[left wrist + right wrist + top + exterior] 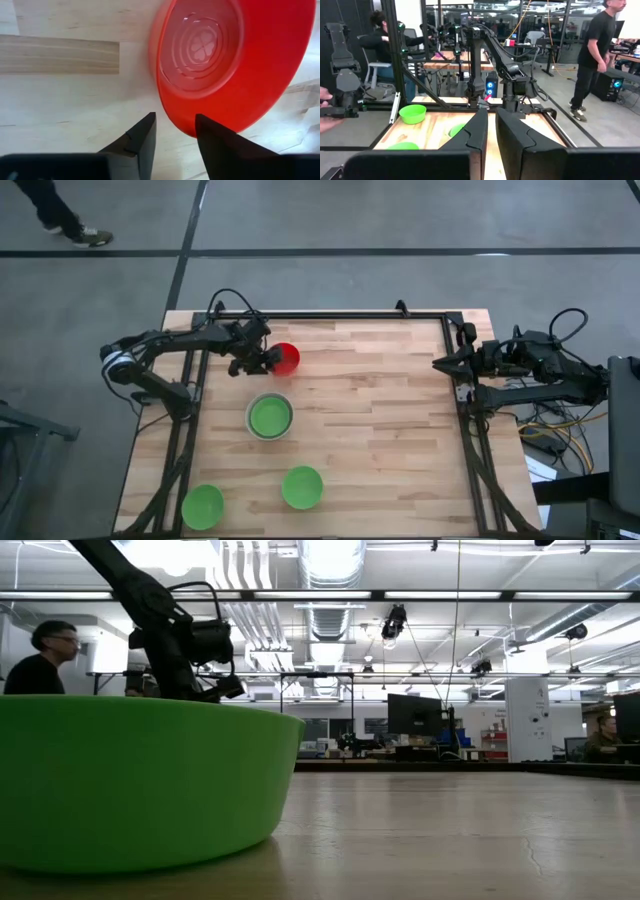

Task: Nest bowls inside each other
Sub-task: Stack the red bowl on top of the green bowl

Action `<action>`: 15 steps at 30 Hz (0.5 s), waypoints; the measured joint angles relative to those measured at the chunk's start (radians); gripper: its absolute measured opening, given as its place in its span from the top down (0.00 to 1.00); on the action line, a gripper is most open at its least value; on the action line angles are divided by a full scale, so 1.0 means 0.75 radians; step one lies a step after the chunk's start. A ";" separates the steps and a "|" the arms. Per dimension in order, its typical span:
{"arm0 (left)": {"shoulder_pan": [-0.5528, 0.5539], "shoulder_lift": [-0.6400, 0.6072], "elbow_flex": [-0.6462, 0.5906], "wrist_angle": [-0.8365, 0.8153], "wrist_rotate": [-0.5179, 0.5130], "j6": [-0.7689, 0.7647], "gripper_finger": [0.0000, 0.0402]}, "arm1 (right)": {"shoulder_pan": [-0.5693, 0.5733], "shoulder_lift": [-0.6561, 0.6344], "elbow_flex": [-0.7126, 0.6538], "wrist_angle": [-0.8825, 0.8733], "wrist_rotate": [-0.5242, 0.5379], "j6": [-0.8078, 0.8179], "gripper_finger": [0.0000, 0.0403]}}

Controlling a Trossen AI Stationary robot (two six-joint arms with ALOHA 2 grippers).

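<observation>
Green bowl point(130, 780) fills the near side of the low view, sitting flat on the wooden table point(380, 410); which of the green ones it is, cannot tell.

Table carries five bowls. Pale grey-white bowl point(269, 417) sits a little nearer the front edge than the left gripper point(262, 362), with a green bowl point(270, 416) nested inside it. Two more green bowls lie well apart from that gripper, by the front edge: one at the corner point(203, 506), one further in point(302, 486).

Left gripper at the red bowl point(225, 65), on the far left part of the table. Wrist view: fingers point(137, 142) spread, straddling the bowl's rim, one finger outside on the table side, the other over the inside of the bowl. Contact between pads and rim not clear. Red bowl looks tilted, its inside facing the wrist camera; clover mark visible on its base.

Right gripper point(444, 363) parked at the right table edge, well apart from all bowls; its fingers point(477, 132) stand close with a narrow gap between.

People visible in the room beyond.
</observation>
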 joint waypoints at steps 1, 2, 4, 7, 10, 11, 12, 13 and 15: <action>0.000 0.000 -0.001 0.001 0.000 0.000 0.67 | 0.000 0.000 0.000 0.000 0.000 0.000 0.92; 0.000 0.000 -0.001 0.003 0.000 0.000 0.69 | 0.000 0.000 0.000 0.000 0.000 0.000 0.92; 0.000 0.000 -0.001 0.007 0.000 0.000 0.72 | 0.000 0.000 0.000 0.000 0.000 0.000 0.92; 0.000 0.000 -0.001 0.008 0.000 0.000 0.77 | 0.001 0.000 0.000 0.000 0.000 0.000 0.92; 0.000 0.000 -0.001 0.009 -0.001 0.000 0.81 | 0.000 0.000 -0.001 0.000 0.000 0.000 0.92; 0.000 0.000 -0.001 0.009 -0.001 0.000 0.82 | 0.000 0.000 0.000 0.000 0.000 0.000 0.92; 0.000 0.000 -0.001 0.009 -0.001 0.000 0.83 | 0.000 0.000 0.000 0.000 0.000 0.000 0.92; 0.000 0.000 -0.001 0.009 -0.001 0.000 0.84 | 0.000 0.000 0.000 0.000 0.000 0.000 0.92; 0.000 0.000 -0.001 0.009 -0.001 0.000 0.85 | 0.000 0.000 0.000 0.000 0.000 0.000 0.92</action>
